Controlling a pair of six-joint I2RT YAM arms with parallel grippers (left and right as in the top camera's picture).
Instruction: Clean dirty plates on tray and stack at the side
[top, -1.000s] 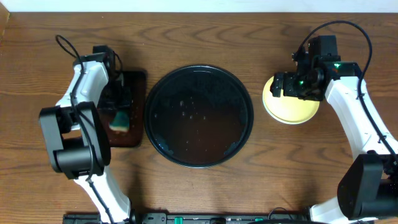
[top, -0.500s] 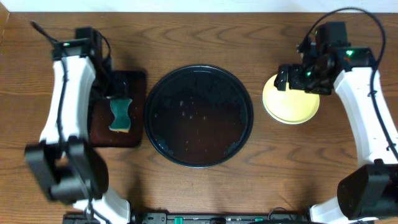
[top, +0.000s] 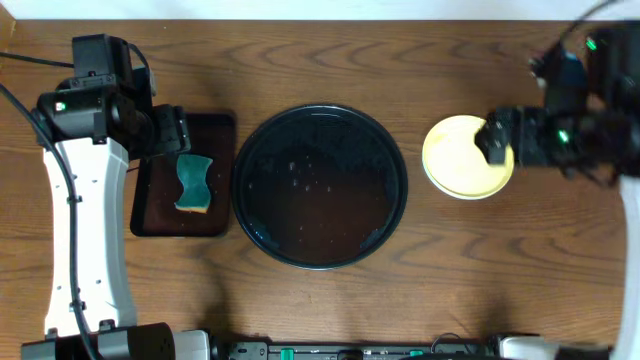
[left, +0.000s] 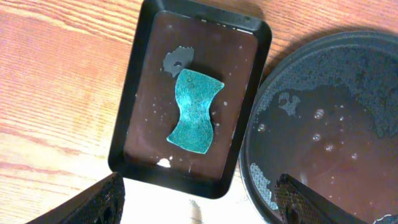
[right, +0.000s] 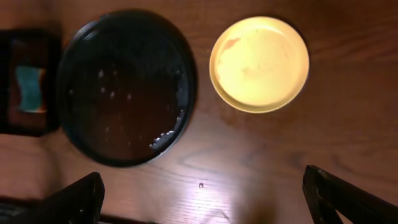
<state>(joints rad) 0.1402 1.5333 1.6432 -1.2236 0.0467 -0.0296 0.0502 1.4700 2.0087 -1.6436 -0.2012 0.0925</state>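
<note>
Spread left gripper (left: 200, 204) wide, dropped sponge (left: 194, 111) on small tray (left: 132, 106), 9 o'clock of round tray (top: 252, 205). Pulled right gripper (right: 206, 198), gaping and empty, off yellow plate (top: 455, 160) at 3 o'clock. Found tray bare of plates; cleaning likely done.

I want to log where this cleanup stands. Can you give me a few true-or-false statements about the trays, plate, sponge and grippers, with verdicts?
1. The round black tray holds no plates. True.
2. The yellow plate lies on the round black tray. False: it sits on the table, to the right of that tray.
3. The sponge lies in the rectangular tray. True.
4. The left gripper is shut on the sponge. False: it is open above the sponge, which lies free.
5. The right gripper grips the yellow plate. False: it is open and the plate rests free on the table.
</note>
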